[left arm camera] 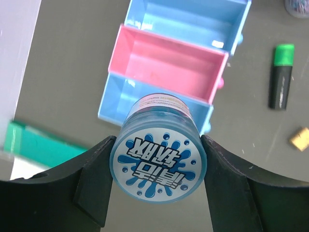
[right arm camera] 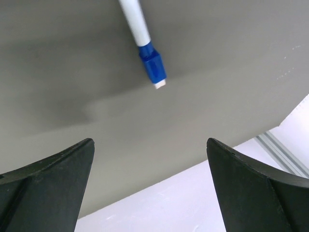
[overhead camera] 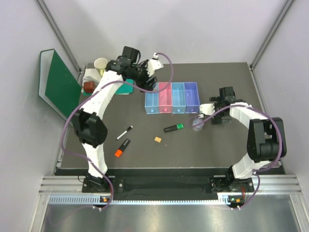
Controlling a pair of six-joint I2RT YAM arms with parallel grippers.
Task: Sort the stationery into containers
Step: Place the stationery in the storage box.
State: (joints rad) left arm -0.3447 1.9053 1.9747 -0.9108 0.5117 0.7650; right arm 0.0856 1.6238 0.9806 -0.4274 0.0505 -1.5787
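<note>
The left gripper [left arm camera: 158, 145] clamped the blue tin [left arm camera: 158, 169] above the light blue bin [left arm camera: 120, 94], the nine o'clock end of the bins [overhead camera: 172, 97]. They looked empty, though the view was small. At their six o'clock, unsorted, lay the green highlighter [overhead camera: 173, 127], orange highlighter [overhead camera: 122, 148], pen [overhead camera: 124, 132], tan block [overhead camera: 158, 139] and clear tub [overhead camera: 198, 123]. The right gripper [right arm camera: 149, 142] gaped wide, empty.

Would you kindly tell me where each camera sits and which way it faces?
Top external: above and behind the arm bases, looking down on the table; left arm and right arm both show.
Left wrist: on the left arm, looking down past the left pincer, shut on the round tin, at the bins; both fingers show.
Right wrist: on the right arm, facing bare table and a blue-capped pen; the open right pincer shows.
Shared: top and left wrist both see the bins, green highlighter and tan block.
</note>
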